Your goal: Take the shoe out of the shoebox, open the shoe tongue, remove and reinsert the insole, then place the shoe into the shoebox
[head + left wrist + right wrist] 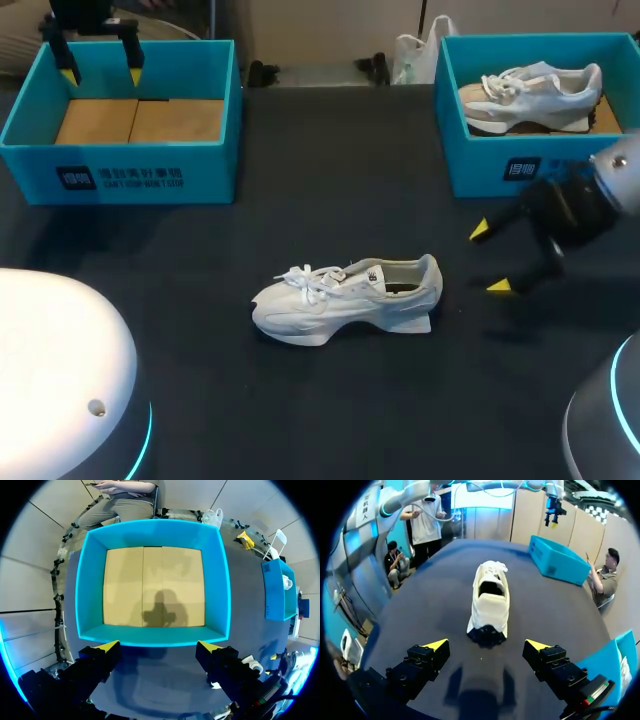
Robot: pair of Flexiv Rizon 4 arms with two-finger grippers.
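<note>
A white sneaker (345, 298) lies on its sole in the middle of the dark table, toe to the left, heel toward my right gripper. My right gripper (490, 258) stands open just right of the heel, nothing between its fingers; in the right wrist view the sneaker (490, 602) lies ahead of the gripper (487, 645) with its heel nearest. My left gripper (100, 62) hangs open over the empty blue shoebox (40, 150) at the back left. The left wrist view looks down into that shoebox (155, 530) and its bare cardboard floor past the open gripper (157, 646).
A second blue shoebox (480, 170) at the back right holds another pale sneaker (530, 95). White round arm bases rise at the front left (60, 370) and front right (610, 420) corners.
</note>
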